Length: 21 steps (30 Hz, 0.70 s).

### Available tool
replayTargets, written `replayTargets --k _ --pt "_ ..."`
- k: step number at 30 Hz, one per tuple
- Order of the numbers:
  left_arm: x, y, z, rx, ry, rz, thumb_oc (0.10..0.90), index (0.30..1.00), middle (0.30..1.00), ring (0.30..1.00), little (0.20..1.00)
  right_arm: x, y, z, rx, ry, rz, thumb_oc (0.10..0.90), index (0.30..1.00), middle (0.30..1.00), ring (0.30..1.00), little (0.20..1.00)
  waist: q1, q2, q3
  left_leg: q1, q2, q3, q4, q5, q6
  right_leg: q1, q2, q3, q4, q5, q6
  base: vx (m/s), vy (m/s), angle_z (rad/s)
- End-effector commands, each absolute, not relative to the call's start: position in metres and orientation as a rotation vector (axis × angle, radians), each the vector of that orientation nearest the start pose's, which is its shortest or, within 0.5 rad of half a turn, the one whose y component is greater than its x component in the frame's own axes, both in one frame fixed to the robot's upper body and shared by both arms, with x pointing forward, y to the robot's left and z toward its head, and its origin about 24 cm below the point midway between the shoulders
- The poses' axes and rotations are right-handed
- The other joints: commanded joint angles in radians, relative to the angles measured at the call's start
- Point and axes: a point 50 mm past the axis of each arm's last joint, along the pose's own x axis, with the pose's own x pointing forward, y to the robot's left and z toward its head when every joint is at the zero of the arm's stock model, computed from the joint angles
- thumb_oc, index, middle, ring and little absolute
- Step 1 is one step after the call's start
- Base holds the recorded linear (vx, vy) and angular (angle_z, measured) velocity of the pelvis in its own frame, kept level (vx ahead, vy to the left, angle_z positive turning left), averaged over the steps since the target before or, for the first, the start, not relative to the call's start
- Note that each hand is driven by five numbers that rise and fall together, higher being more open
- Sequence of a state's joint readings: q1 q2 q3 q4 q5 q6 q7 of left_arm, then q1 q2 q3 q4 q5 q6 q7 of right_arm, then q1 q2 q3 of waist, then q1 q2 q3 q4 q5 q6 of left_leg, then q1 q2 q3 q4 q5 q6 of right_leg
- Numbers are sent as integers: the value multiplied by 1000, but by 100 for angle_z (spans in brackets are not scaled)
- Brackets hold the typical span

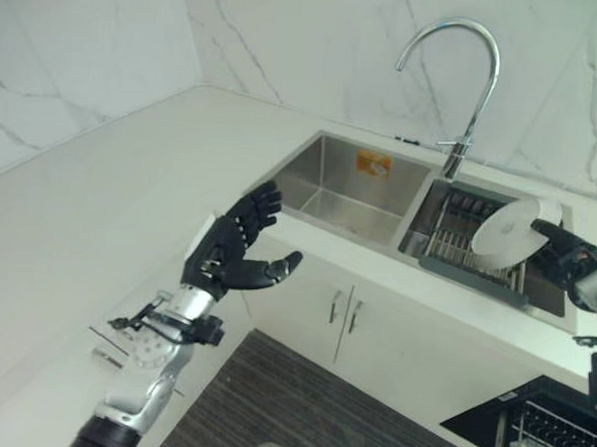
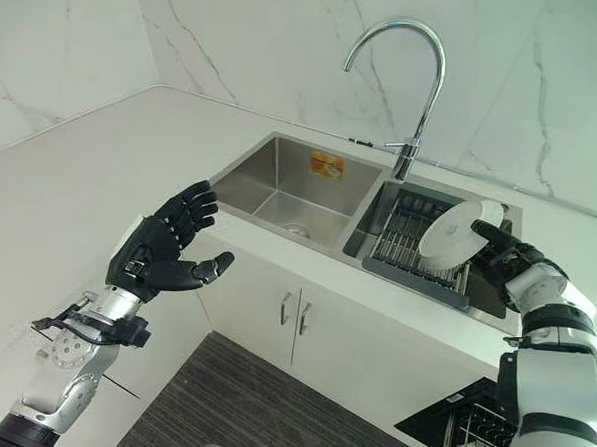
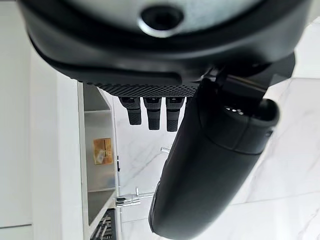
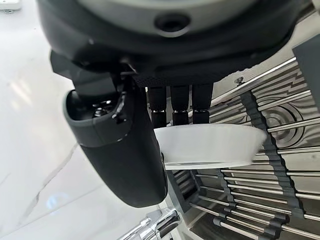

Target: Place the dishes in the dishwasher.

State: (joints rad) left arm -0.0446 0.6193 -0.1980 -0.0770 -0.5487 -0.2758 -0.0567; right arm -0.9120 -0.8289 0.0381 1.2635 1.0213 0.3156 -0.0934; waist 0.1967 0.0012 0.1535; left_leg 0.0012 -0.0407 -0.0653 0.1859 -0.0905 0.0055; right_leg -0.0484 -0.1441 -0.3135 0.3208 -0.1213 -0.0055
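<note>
The right hand (image 2: pixel 502 256) pinches a white plate (image 2: pixel 456 235) between thumb and fingers, holding it on edge above the drying rack (image 2: pixel 417 252) in the sink's (image 2: pixel 280 188) right basin, beside the faucet (image 2: pixel 406 89). The left hand (image 2: pixel 167 247) hovers over the counter (image 2: pixel 60 191) edge, fingers spread, holding nothing

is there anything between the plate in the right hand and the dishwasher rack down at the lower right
Yes. The right hand holds the white plate above the drying rack in the sink; the countertop edge lies between it and the dishwasher rack below, so the plate must clear that.
</note>
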Motion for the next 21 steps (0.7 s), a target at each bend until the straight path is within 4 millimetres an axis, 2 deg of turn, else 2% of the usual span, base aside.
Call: replayTargets --k 1,6,13,14,17,21 --pt "252 194 142 28 -463 -340 800 900 900 900 900 346 -389 214 334 -11 -547 400 300 300 300 300 6 -12 -86 -55 122 52 114 -45 -98 27 -28 43 -21 -8 78 -65 92 -1" --pt "252 188 141 39 -453 -397 800 900 900 900 900 347 -389 231 247 -61 -518 400 300 300 300 300 -6 -17 -90 -50 114 59 114 -60 -87 20 -30 52 -21 -1 87 -57 78 -1" --pt "250 186 138 27 -445 -434 800 900 900 900 900 348 -378 272 203 -261 -444 400 300 300 300 300 -23 -34 -84 -42 93 65 114 -86 -67 4 -34 77 -21 17 106 -71 81 -4" --pt "247 186 143 162 -510 -415 800 900 900 900 900 349 -369 285 188 -338 -393 400 300 300 300 300 -29 -41 -80 -41 85 68 114 -95 -60 -6 -38 86 -21 27 115 -114 116 -15" --pt "244 186 146 342 -561 -406 800 900 900 900 900 347 -360 298 140 -402 -361 400 300 300 300 300 -40 -51 -76 -42 75 71 114 -103 -53 -18 -46 96 -21 41 129 -88 87 -25" --pt "245 192 142 372 -516 -446 800 900 900 900 900 336 -363 310 152 -501 -320 400 300 300 300 300 -62 -66 -66 -41 60 85 114 -122 -35 -49 -65 112 -21 73 157 -88 88 -17"
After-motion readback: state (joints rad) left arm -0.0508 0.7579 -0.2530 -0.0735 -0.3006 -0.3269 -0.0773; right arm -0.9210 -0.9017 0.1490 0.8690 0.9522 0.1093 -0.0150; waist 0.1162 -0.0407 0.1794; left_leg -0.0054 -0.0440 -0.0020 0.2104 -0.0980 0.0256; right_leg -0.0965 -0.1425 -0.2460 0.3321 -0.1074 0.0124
